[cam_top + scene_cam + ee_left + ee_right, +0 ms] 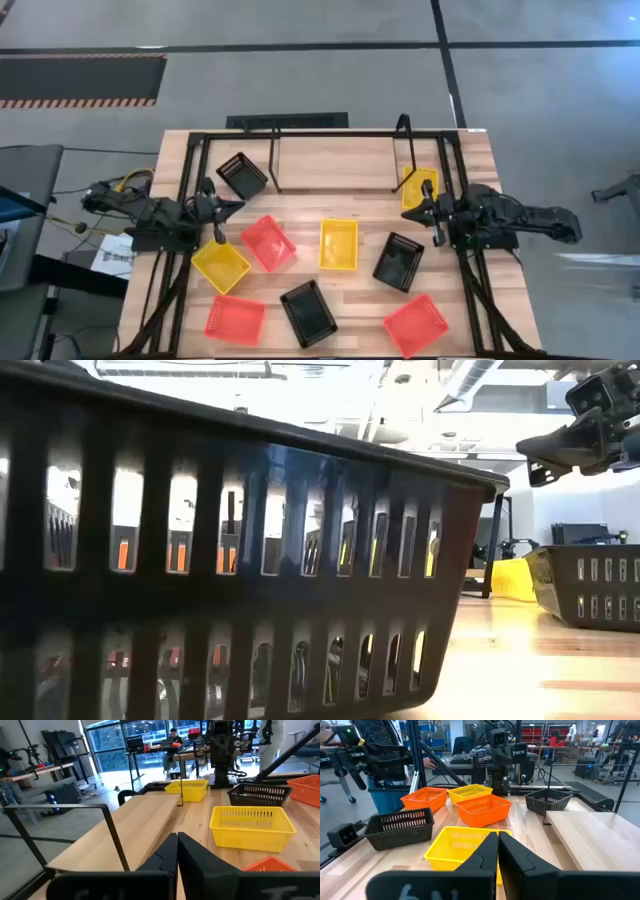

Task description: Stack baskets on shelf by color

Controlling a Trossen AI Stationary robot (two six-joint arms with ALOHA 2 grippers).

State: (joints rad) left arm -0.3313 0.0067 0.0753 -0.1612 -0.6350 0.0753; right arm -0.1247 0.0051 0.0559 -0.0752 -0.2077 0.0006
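Note:
Several mesh baskets lie on the table, each resting on its base. A black one (241, 175) and a yellow one (419, 187) sit at the far corners. Red (268, 242), yellow (338, 244) and black (399, 261) ones lie mid-table. Yellow (221, 264), red (235, 320), black (308, 313) and red (416, 325) ones lie nearer. The light wooden shelf (340, 135) stands at the far edge with nothing on it. My left gripper (222, 208) hovers shut at the left. My right gripper (425, 212) hovers shut at the right, beside the far yellow basket.
A black tube frame (185, 180) edges the table on both sides and along the far edge. The bare wooden shelf board (150, 820) lies between the two upright posts. In the low view the near black basket (250, 560) fills most of the picture.

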